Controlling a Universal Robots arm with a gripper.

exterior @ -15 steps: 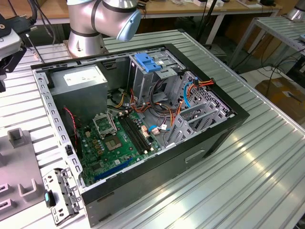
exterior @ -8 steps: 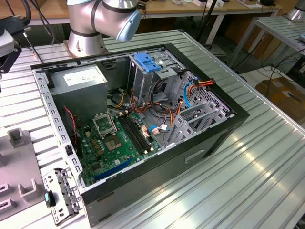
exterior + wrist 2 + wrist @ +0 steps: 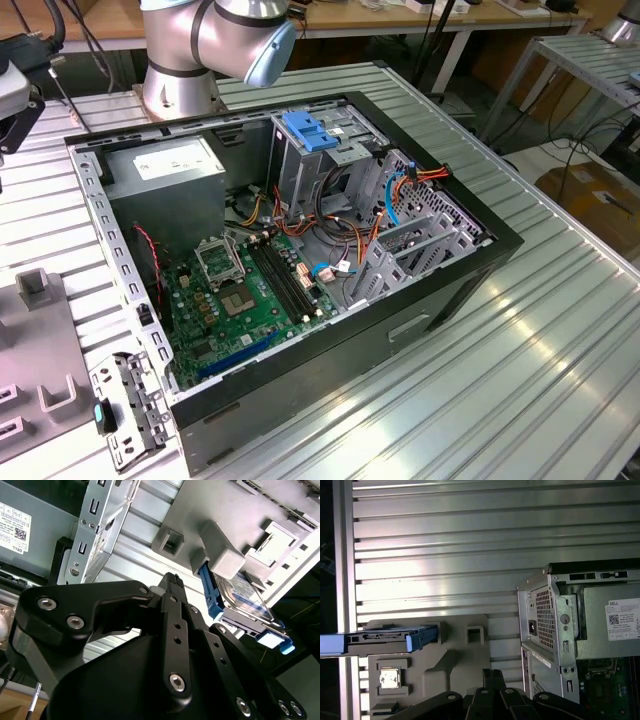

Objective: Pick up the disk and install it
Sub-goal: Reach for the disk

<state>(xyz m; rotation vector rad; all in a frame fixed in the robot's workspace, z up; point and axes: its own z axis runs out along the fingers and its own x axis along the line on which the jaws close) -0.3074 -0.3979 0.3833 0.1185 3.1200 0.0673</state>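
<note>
While seemingly pressed together and empty, black pincer (image 3: 492, 672) hangs over ribbed aluminium table (image 3: 445, 540). Flat dark-grey disk with blue side rails (image 3: 385, 639) stands on edge in grey plastic holder (image 3: 465, 655), apart from pincer, on the side away from open computer case (image 3: 555, 625). Long axis crosswise to pincer, overhanging table edge.

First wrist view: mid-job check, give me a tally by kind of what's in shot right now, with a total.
disk: 1
grey fixture plate: 1
small silver square part in a pocket of that plate: 1
computer case: 1
gripper: 1
Total: 5
</note>
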